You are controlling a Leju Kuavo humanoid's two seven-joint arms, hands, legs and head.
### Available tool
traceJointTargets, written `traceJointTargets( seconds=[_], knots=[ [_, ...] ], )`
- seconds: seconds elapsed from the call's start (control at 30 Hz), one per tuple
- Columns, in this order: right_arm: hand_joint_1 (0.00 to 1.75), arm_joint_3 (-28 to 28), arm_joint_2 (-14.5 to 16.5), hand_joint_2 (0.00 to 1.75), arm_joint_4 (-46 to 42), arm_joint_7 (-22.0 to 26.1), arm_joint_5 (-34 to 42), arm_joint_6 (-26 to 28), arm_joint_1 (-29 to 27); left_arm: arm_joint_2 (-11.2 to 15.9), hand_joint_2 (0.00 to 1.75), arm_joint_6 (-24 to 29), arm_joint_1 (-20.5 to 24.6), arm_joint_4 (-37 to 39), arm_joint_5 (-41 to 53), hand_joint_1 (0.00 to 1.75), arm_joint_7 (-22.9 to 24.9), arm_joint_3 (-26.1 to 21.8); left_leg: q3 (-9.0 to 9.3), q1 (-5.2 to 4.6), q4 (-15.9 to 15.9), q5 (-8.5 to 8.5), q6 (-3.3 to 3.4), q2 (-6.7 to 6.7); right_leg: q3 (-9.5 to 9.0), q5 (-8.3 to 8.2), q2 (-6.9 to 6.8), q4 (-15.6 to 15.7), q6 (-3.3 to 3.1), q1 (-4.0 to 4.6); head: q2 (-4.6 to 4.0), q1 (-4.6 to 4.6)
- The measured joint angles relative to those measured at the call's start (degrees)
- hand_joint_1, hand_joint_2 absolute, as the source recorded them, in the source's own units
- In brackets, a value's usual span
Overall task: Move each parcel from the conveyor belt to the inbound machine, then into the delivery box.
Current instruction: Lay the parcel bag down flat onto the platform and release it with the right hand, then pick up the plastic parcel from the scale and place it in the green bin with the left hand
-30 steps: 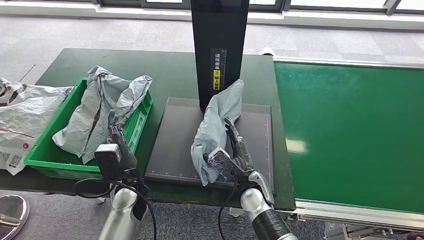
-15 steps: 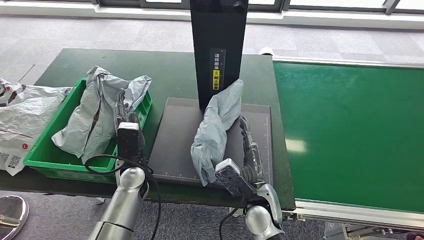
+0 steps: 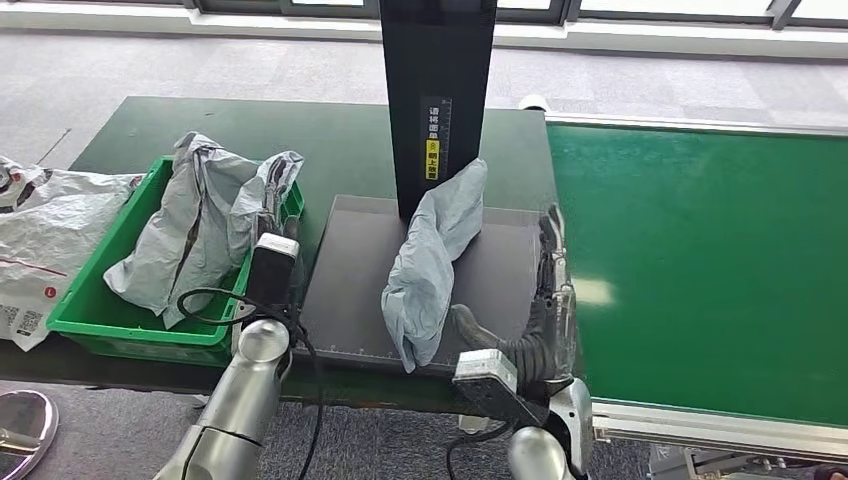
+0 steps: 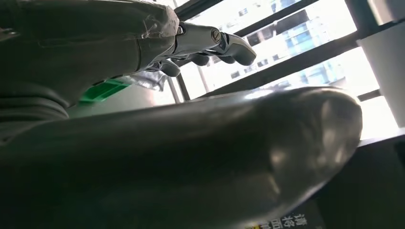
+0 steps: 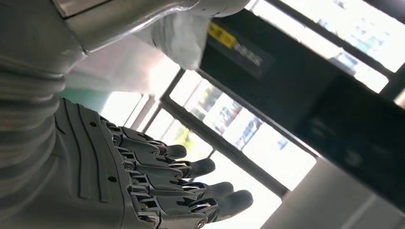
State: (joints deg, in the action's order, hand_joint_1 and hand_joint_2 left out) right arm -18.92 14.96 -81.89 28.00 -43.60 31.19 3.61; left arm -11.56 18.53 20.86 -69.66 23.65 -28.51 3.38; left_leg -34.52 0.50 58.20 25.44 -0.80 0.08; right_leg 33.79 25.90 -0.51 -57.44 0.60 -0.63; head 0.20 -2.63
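Right hand has let go of the parcel and slid off to its right, fingers loose, empty. Parcel's mid-frame on the machine, leaning on its post. Left hand, open too, moved up by the box, probably grabbing next.

The black upright column of the inbound machine carries a vertical label at 12 o'clock above the grey parcel: white Chinese characters "请将面单" over a yellow mark, then "朝上放置". The white bag at 9 o'clock bears red and black print, too small to read.
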Motion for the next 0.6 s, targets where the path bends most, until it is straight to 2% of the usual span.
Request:
traceJointTargets(
  seconds=[0.13, 0.27, 0.43, 0.6],
  knots=[
    [0.0, -1.37, -1.18, 1.75, -7.07, -0.35, -1.15, 1.48, -4.02, 0.48, 0.0, -4.81, 0.53, -1.3, 11.11, 0.0, 3.04, 2.3, -0.02, 0.0, 0.0, 0.04, -0.01, -0.07, -0.01, 0.05, -0.07, 0.03, 0.01, -0.01, 0.0, 0.0],
    [0.0, -3.0, -2.15, 1.75, -10.56, 0.39, 0.29, 0.88, -6.41, 0.69, 0.0, -7.49, 2.56, 3.01, 19.86, 0.0, 5.75, 7.5, -0.01, -0.02, 0.0, 0.07, -0.01, -0.01, -0.02, 0.04, -0.04, 0.05, 0.02, -0.02, 0.0, -0.01],
    [0.0, -4.25, -3.03, 1.75, -13.69, 0.74, 0.76, -0.07, -7.56, 0.69, 0.0, -8.01, 3.87, 8.0, 23.1, 0.0, 6.39, 12.53, 0.02, -0.02, 0.0, 0.06, -0.01, 0.08, -0.01, -0.01, 0.03, 0.04, 0.04, -0.02, 0.0, -0.01],
    [0.0, -5.07, -3.66, 1.75, -15.07, 0.7, 1.11, -0.7, -7.62, 0.71, 0.0, -9.14, 4.97, 10.6, 24.69, 0.0, 7.86, 14.69, 0.03, -0.02, 0.0, 0.06, -0.02, 0.08, -0.02, -0.01, 0.05, 0.03, 0.03, 0.0, 0.0, -0.01]
  ],
)
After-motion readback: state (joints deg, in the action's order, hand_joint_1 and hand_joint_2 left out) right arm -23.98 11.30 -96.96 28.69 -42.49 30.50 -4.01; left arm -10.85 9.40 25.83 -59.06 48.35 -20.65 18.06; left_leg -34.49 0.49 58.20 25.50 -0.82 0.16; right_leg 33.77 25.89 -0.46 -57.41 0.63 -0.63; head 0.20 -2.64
